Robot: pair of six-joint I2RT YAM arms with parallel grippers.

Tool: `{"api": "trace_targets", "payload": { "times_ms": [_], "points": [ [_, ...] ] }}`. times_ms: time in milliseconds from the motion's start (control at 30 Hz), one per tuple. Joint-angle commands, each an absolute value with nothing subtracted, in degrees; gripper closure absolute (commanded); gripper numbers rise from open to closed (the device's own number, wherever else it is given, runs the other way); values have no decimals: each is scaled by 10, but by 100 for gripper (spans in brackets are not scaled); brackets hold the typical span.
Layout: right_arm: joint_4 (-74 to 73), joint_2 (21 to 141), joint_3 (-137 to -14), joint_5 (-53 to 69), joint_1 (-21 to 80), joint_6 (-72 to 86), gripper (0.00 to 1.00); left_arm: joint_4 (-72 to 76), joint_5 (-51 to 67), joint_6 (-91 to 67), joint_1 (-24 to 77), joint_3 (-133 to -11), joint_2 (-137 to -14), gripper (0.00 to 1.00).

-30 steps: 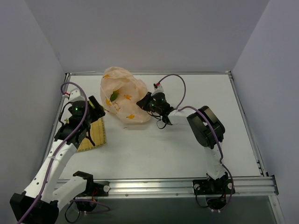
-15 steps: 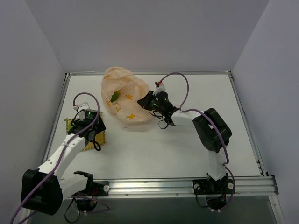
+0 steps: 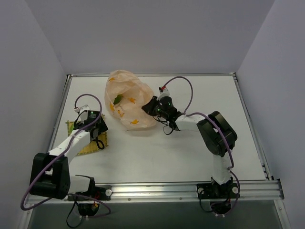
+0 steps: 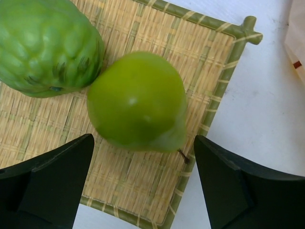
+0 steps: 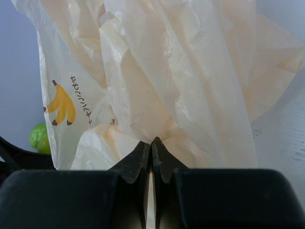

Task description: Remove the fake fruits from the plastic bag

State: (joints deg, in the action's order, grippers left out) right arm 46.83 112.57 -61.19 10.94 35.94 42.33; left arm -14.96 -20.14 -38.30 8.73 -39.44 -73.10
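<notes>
The plastic bag [image 3: 129, 102] lies crumpled at the back middle of the table, with one green fake fruit [image 3: 117, 98] showing in its mouth. My right gripper [image 3: 149, 108] is shut on a fold of the bag's right side [image 5: 151, 143]; a green fruit [image 5: 39, 137] shows low left past the bag [image 5: 167, 71]. My left gripper [image 3: 96, 131] is open over the woven mat [image 3: 87, 146]. In the left wrist view a smooth green pear-like fruit [image 4: 138, 102] and a bumpy green fruit [image 4: 47, 45] lie on the mat [image 4: 143, 186], the pear just beyond my open fingertips [image 4: 52, 171].
The mat sits near the table's left edge, with a bit of green fruit [image 3: 70, 127] at its far left. A corner of the bag [image 4: 298, 38] shows past the mat's right edge. Grey walls close in the table on three sides.
My left arm has drawn back from the bag and come down over the mat. The right gripper has kept its pinch and shifted the bag slightly to the right.
</notes>
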Motion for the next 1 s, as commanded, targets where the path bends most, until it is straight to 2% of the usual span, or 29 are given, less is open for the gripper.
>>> {"api": "trace_targets", "payload": {
  "times_ms": [0,133,267,400,433,600,733,867,900,967],
  "points": [
    [483,1075,-606,113,363,405,100,-126,-200,-395,74,-416,-731,15],
    [474,1065,-604,111,364,396,100,-113,-177,-396,76,-410,-698,8],
    [470,1062,-600,106,371,390,100,-118,-148,-396,88,-405,-645,9],
    [461,1060,-592,84,387,378,100,-99,-107,-404,144,-405,-584,30],
    [462,1057,-587,77,391,377,100,-96,-99,-407,153,-409,-571,40],
    [486,1044,-534,39,421,380,100,-74,-55,-421,204,-469,-595,50],
    [500,1035,-509,26,436,385,100,-86,-68,-400,234,-544,-700,53],
    [501,1027,-498,25,439,386,100,-114,-63,-370,233,-634,-817,63],
    [501,1026,-496,23,438,384,100,-127,-60,-357,233,-653,-842,70],
    [500,1021,-493,25,434,383,100,-141,-49,-343,234,-711,-908,78]
  ]
}}
